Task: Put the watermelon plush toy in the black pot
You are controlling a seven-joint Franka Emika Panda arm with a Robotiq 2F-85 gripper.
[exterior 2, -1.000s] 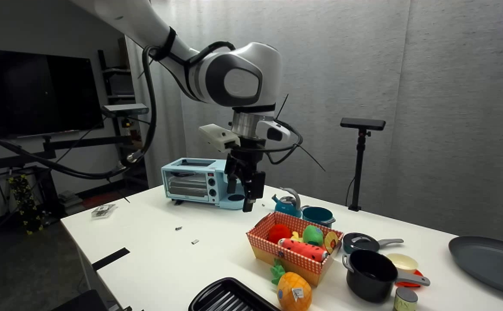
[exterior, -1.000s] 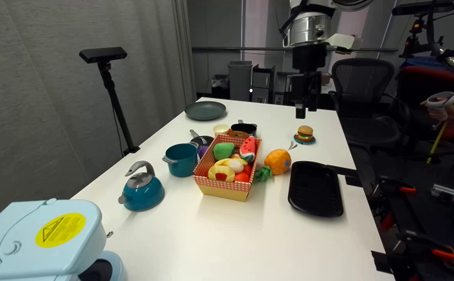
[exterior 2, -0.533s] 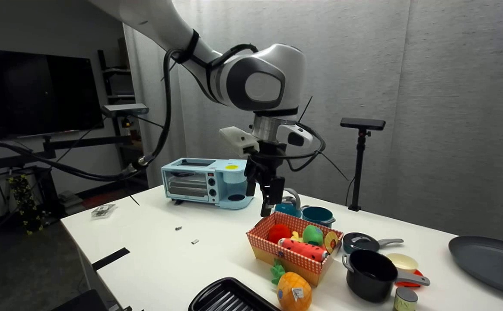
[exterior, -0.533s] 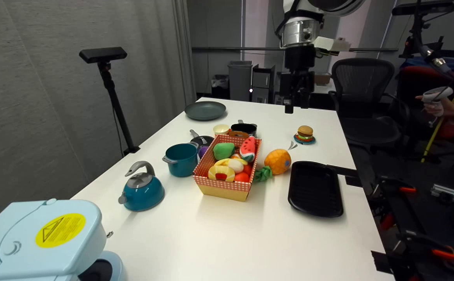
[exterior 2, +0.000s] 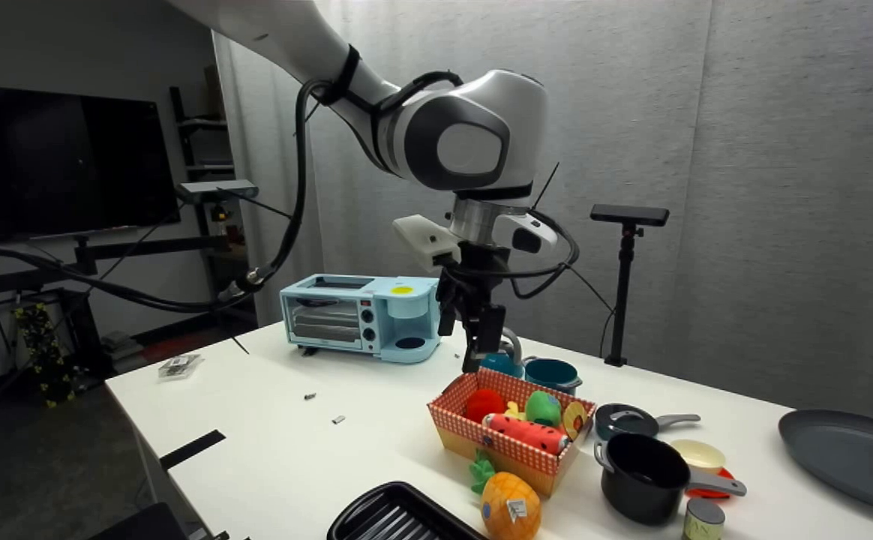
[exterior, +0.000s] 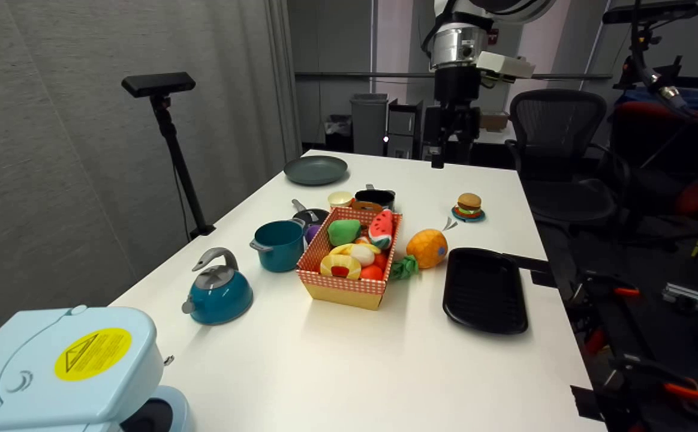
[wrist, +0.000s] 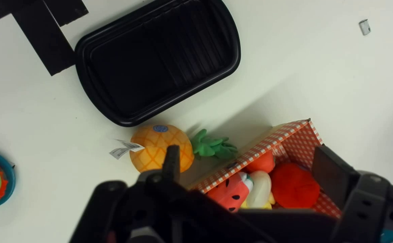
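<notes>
Wrist view: watermelon [wrist: 229, 191] partly hidden.

Watermelon plush [exterior: 381, 229] in checked basket [exterior: 342, 295]; black pot [exterior: 385, 199] behind; jaws parted, high up

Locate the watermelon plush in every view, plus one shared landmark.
In an exterior view: watermelon plush, just right of centre.
In an exterior view: watermelon plush, below and right of centre.
In the wrist view: watermelon plush, low, right of centre, partly behind gripper.
Shared landmark: pineapple plush, outside the basket.
</notes>
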